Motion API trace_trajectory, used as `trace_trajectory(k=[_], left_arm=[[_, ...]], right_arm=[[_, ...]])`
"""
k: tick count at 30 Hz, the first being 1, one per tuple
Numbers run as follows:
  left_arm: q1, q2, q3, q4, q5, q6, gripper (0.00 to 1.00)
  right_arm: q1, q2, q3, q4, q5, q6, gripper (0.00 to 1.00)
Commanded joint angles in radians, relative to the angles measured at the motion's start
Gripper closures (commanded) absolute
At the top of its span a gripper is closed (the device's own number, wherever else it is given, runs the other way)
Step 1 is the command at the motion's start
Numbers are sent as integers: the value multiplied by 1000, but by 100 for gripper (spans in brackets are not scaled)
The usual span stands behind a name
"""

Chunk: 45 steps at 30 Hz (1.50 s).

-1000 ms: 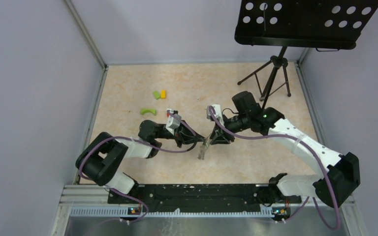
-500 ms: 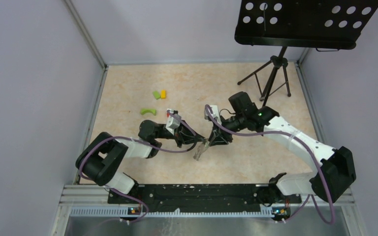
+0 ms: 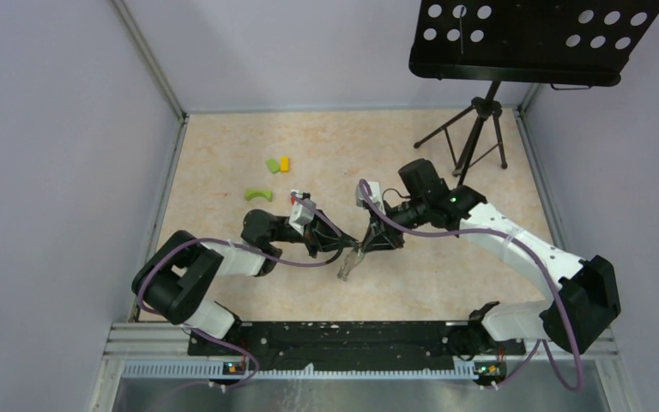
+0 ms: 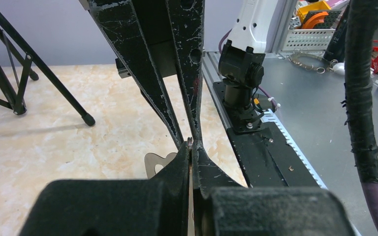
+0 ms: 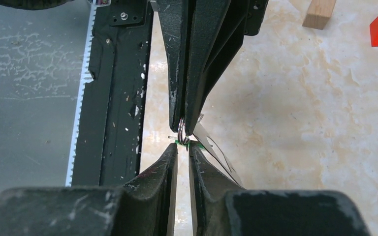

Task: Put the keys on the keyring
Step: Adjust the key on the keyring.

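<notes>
Both arms met tip to tip over the near middle of the beige marble-patterned tabletop (image 3: 223, 172). The left gripper (image 3: 340, 250) reached in from the left and the right gripper (image 3: 365, 247) from the right, well clear of the green and yellow blocks (image 3: 276, 164) farther back. In the right wrist view we saw the left fingers (image 5: 177, 64) pressed fully together on the thin dark metal keyring (image 5: 181, 129), which stood edge-on at their tips. The flat silver-grey metal keys (image 5: 215, 151) hung from the keyring down and to one side, above the table. A small bright green plastic tag (image 5: 181, 142) sat just under the ring. The right fingers (image 5: 170, 167) stood only a narrow slit apart, their tips on either side of that tag. We could not tell whether they pinched it or merely flanked it. From the left wrist camera one key showed as a pale blade beside the left gripper's closed tips.
</notes>
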Motion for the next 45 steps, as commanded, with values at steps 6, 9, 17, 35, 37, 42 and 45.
trace_trajectory(k=[6,9,17,35,37,42,45], left_arm=[[-3,-10,6,280,-18,3,100],[-4,-13,8,279,-10,1,100],[-9,-21,10,280,6,-6,100],[-26,-27,11,280,22,3,100],[-29,-27,9,280,23,6,100],[-31,-26,9,280,24,16,100],[-31,-24,8,280,25,23,100]], right_arm=[[-5,4,8,49,-34,8,100],[-4,1,0,63,-32,12,100],[-4,20,-3,76,-27,22,100],[-4,54,18,92,-43,49,100],[-4,56,21,94,-41,53,100],[-4,66,25,101,-41,70,100],[-4,70,32,97,-47,73,100]])
